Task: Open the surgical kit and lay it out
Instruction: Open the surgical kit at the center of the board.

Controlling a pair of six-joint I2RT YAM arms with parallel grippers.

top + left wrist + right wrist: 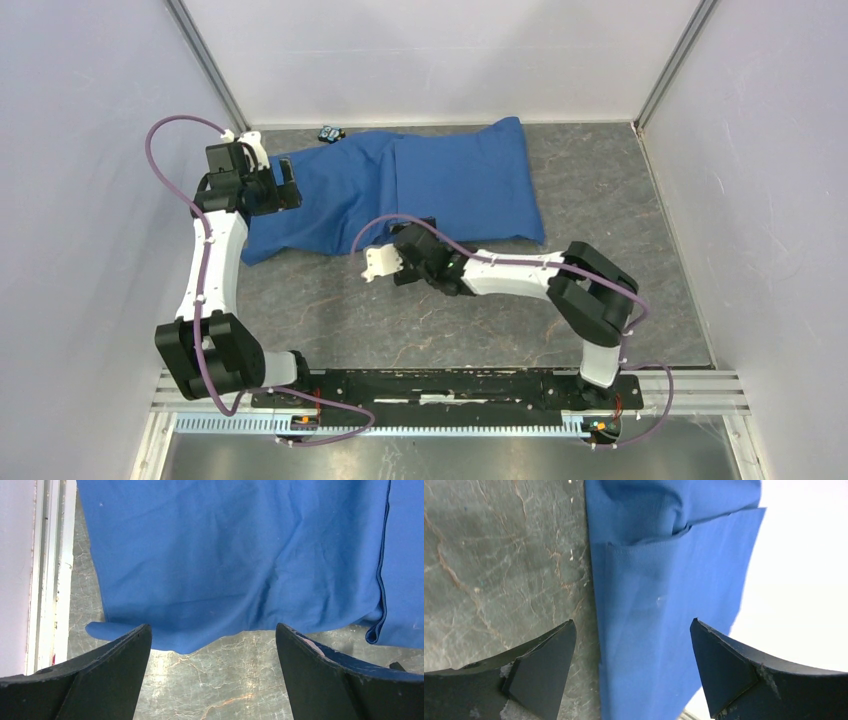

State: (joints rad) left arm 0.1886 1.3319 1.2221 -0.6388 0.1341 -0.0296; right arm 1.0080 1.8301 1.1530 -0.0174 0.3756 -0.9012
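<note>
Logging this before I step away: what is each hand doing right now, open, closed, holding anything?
Left hand: open, holding nothing, above the blue cloth wrap edge.
Right hand: open, holding nothing, also above the wrap.

Location type: robotics laboratory, enclosed test cell.

Indicators:
- Plain pale wall panels close off three sides of the work area. They meet at the far corners in bare aluminium posts.
- The surface is a grey stone-pattern sheet.
- Two jointed machines, the left arm and the right arm, are bolted to a black base plate. The plate sits beside a slotted metal rail at the near edge.
- Purple cables run exposed along each arm.
</note>
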